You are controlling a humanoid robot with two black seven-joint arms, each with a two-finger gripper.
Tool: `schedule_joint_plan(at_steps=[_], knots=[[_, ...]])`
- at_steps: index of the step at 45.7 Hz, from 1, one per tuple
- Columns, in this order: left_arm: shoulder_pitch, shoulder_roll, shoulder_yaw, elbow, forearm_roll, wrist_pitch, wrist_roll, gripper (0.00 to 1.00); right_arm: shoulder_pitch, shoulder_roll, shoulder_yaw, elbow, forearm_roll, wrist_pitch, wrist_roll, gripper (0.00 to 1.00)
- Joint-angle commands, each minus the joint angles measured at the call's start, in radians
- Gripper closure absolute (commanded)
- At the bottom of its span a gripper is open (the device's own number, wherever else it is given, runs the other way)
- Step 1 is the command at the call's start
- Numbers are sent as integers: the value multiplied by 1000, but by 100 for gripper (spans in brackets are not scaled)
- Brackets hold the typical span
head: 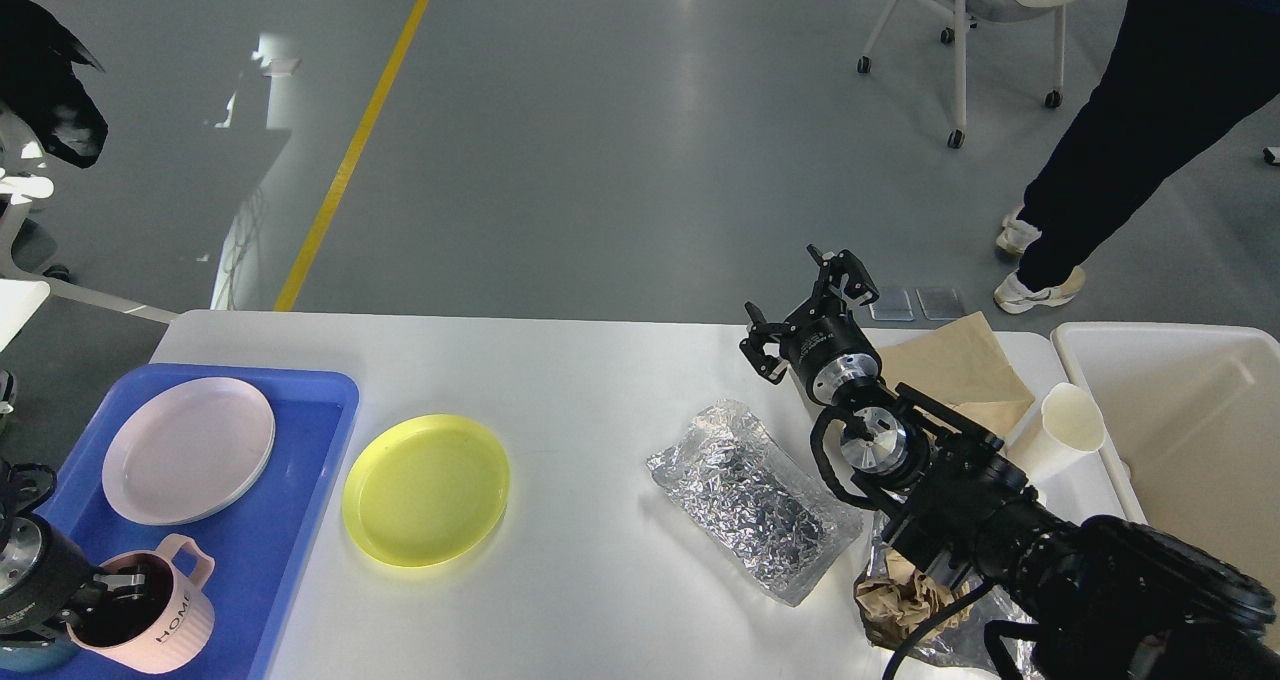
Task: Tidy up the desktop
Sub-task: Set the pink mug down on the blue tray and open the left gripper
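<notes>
A: On the far left, what do you see?

B: The blue tray [300, 520] sits at the 8 o'clock corner of the desktop [590, 380], which fills the lower half of the view. On it are a pale pink plate [188, 450] and a pink mug [150, 610]. The left gripper [120, 585] has one finger inside the mug and seems closed on its rim, with the wrist low at the edge.

A: What could go wrong there?

B: I think the mug may tip or drag on release, because the hold is on one wall only.

A: And to the right?

B: A yellow plate [425, 490] lies beside the tray, then a foil bag [750, 500]. The right arm comes from 5 o'clock and reaches up-left. The right gripper [810, 310] hovers with its fingers spread wide and empty, beside brown paper [960, 365]. A paper cup [1065, 425] lies near the beige bin [1180, 420]. The forearm may sweep the cup or the crumpled paper [900, 605] when it turns.
</notes>
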Motion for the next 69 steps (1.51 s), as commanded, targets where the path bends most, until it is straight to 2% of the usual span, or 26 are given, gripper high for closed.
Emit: schedule_joint_plan(at_steps=[1, 36, 43, 49, 57, 62, 65, 69], knots=[[1, -3, -2, 0, 0, -2, 0, 1, 0, 0, 1, 0, 0, 0, 0, 0], [3, -8, -1, 0, 1, 1, 2, 1, 0, 0, 1, 0, 0, 0, 0, 0], [-8, 1, -2, 0, 3, -22, 0, 1, 0, 0, 1, 0, 0, 0, 0, 0], [-53, 24, 1, 3, 9, -135, 0, 1, 0, 0, 1, 0, 0, 0, 0, 0], [-204, 83, 4, 21, 18, -327, 0, 1, 0, 0, 1, 0, 0, 0, 0, 0], [-339, 96, 12, 34, 20, -428, 2, 1, 0, 0, 1, 0, 0, 0, 0, 0], [-450, 101, 13, 52, 20, -528, 8, 1, 0, 0, 1, 0, 0, 0, 0, 0], [-554, 95, -5, 77, 15, -528, 26, 2, 0, 0, 1, 0, 0, 0, 0, 0]])
